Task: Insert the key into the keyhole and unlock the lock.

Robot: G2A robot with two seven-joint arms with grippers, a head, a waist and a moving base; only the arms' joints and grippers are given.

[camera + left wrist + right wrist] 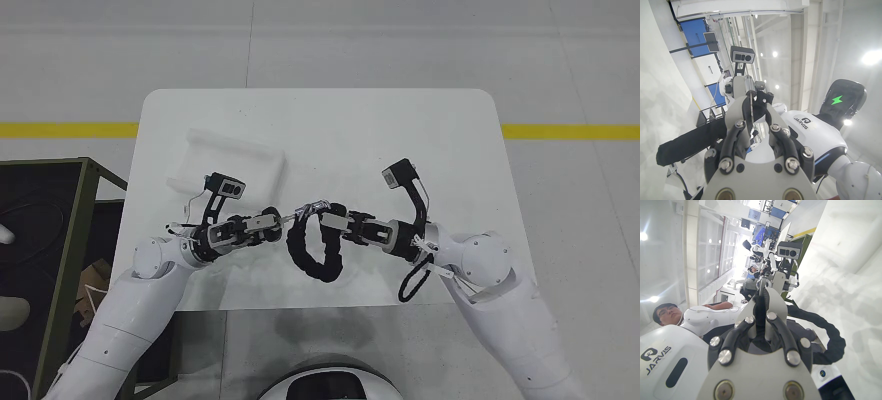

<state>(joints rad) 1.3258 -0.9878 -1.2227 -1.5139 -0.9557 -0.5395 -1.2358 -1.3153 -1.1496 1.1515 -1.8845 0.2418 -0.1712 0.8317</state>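
There is one key (751, 106), one lock (318, 255) and two tools, all meeting just above the middle of the white worktop (450, 160) in the top view.

The left tool (753, 113) is closing on the key, a thin metal blade between its two grey fingers. The blade points away from the wrist, and its tip meets the keyhole (750, 93) in the end face of the lock's silver cylinder (748, 83). How deep it sits cannot be told.

The right tool (761, 301) is closed on the lock's black-sleeved end, just behind the metal head, and faces the left tool from the other side. In the top view the two tools are nearly in line, left of centre and right of centre, with the key and cylinder between them.

The rest of the lock is a single black fabric-covered loop (835, 341). In the top view it curves down from the tools toward the lower middle of the frame, near the worktop's front edge. In the left wrist view one stretch of this sleeve crosses behind the fingers.

One white tray (235, 158) lies on the upper left of the worktop, partly hidden by the left wrist's camera. One dark cabinet (50, 250) with a green frame stands beside the worktop at the left edge. One yellow line (565, 131) runs across the floor beyond.
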